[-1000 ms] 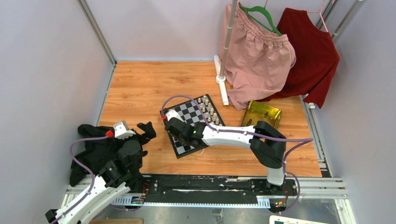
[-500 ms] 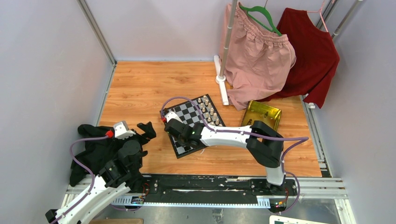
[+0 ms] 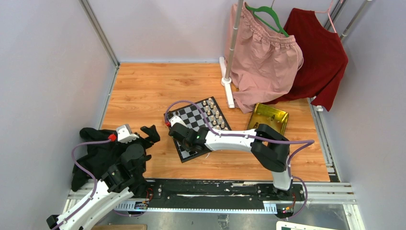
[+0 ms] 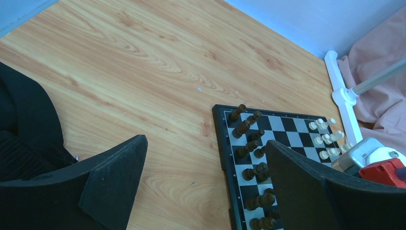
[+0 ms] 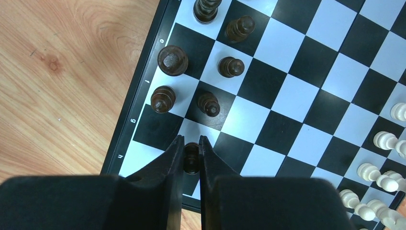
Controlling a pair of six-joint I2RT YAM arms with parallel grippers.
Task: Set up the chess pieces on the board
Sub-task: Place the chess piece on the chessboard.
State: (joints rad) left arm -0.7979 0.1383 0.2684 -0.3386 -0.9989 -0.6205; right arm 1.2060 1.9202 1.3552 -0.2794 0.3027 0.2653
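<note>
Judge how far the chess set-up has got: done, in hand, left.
Done: cream-white pieces line one edge of the board; several dark pieces stand in two files at the opposite edge. In hand: the right gripper pinches a dark pawn at the second file's bare end. Left: two bare edge squares beside it.

The right arm has swung a little to the left: its elbow now sits further left, while the right gripper (clamped on a dark chess piece) has barely moved over the board.
</note>
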